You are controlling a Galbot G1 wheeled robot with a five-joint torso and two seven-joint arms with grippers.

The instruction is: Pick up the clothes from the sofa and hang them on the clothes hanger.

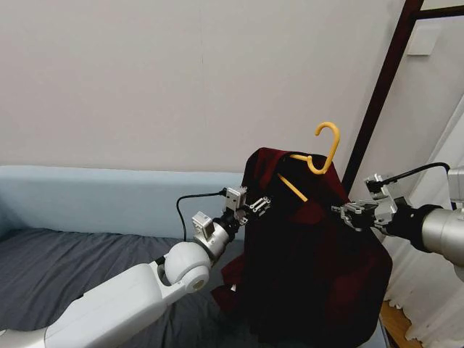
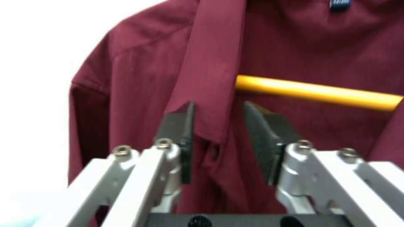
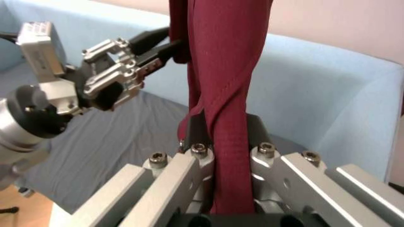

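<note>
A dark red shirt [image 1: 312, 268] hangs on a yellow hanger [image 1: 326, 148], held up in the air in front of the sofa [image 1: 109, 196]. My left gripper [image 1: 259, 205] is at the shirt's left edge, closing on a front fold of the cloth [image 2: 215, 71]. The hanger's bar [image 2: 315, 92] lies just beyond its fingertips. My right gripper [image 1: 341, 212] is at the shirt's right side, shut on a bunched strip of the fabric [image 3: 221, 56]. From there the left gripper [image 3: 170, 42] is seen touching the far edge. The hook points up, free of any rail.
The sofa has a light blue back and a dark grey seat [image 1: 72, 261] below the shirt. A dark slanted pole [image 1: 377, 109] stands behind the right arm against the wall. White cloth [image 1: 435, 304] and a strip of wooden floor [image 1: 395, 319] lie at the lower right.
</note>
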